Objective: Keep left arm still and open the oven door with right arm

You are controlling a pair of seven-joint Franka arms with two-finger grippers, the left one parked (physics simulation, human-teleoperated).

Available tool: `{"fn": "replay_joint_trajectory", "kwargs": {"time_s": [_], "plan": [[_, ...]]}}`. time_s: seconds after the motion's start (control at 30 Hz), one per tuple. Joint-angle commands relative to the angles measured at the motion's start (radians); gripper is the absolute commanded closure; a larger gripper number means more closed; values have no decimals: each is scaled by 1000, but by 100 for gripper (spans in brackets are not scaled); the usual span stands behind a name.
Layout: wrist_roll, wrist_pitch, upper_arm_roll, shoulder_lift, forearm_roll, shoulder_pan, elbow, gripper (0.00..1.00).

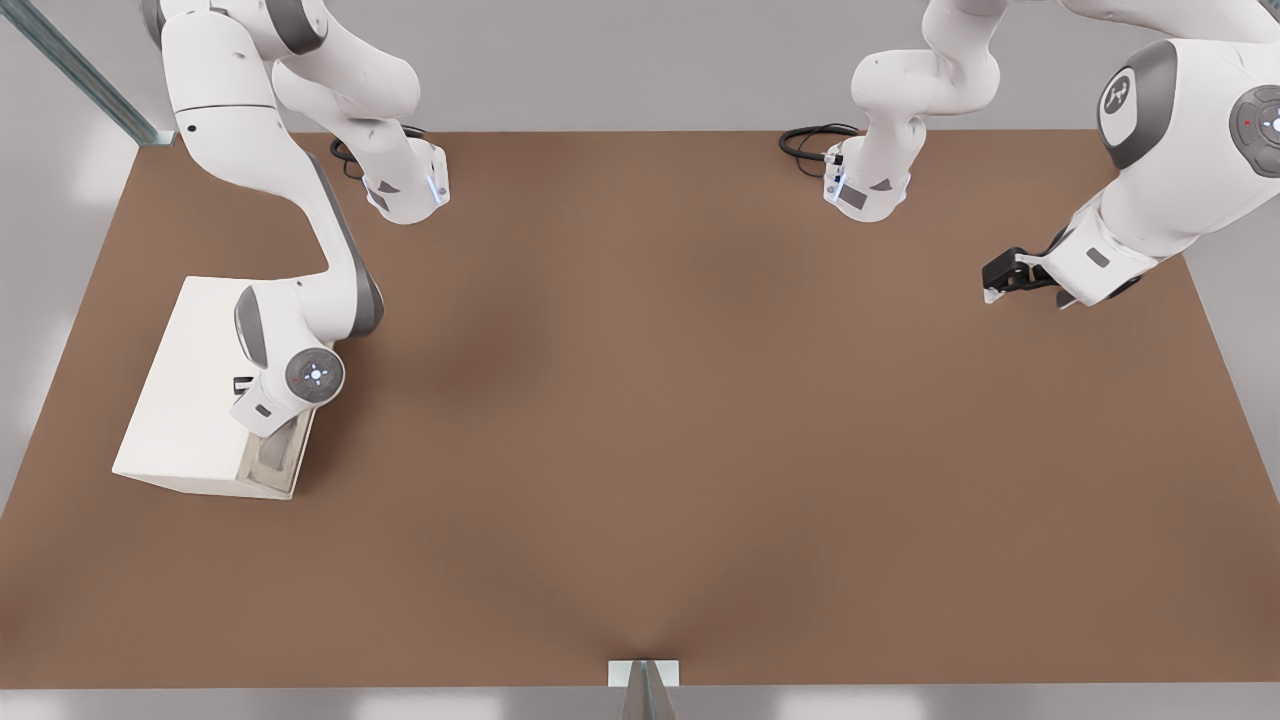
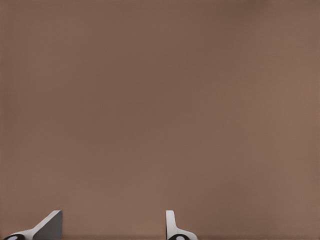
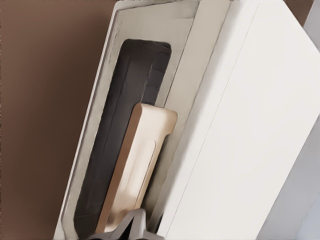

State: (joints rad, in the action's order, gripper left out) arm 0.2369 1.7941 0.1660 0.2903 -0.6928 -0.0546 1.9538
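- Table (image 1: 640, 450): brown; white oven (image 1: 190, 400) at the front view's left.
- Right arm (image 1: 330, 270) reaches over the oven.
- Oven door (image 3: 105, 125) looks shut, tan handle (image 3: 137, 170) on it.
- Gripper (image 3: 131, 227) at the handle's end; we cannot tell its finger state.
- Step, we judge: securing the handle. Next calls for a firm hold, then pulling outward.

We saw a matt brown bench (image 1: 700, 450), the oven door (image 3: 107, 125) with dull dark glass, its smooth tan handle (image 3: 137, 170), beside the hand (image 3: 131, 227).
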Motion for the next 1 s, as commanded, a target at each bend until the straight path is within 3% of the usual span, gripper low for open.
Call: {"fn": "replay_joint_trajectory", "kwargs": {"time_s": [0.0, 0.13, 0.27, 0.3, 0.33, 0.4, 0.5, 0.97], "plan": [[41, -1, 6, 0, 6, 10, -9, 79], [41, -70, 9, 29, 75, 105, -108, 79], [-136, -337, 6, 188, 226, 121, -492, 79], [-217, -340, -2, 184, 347, 64, -532, 43], [-286, -308, 1, 162, 535, -28, -546, 0], [-292, -314, -2, 52, 633, -41, -529, 0], [-292, -323, 1, -132, 647, -41, -428, 0], [-291, -332, -16, -138, 647, -51, -426, 0]]}}
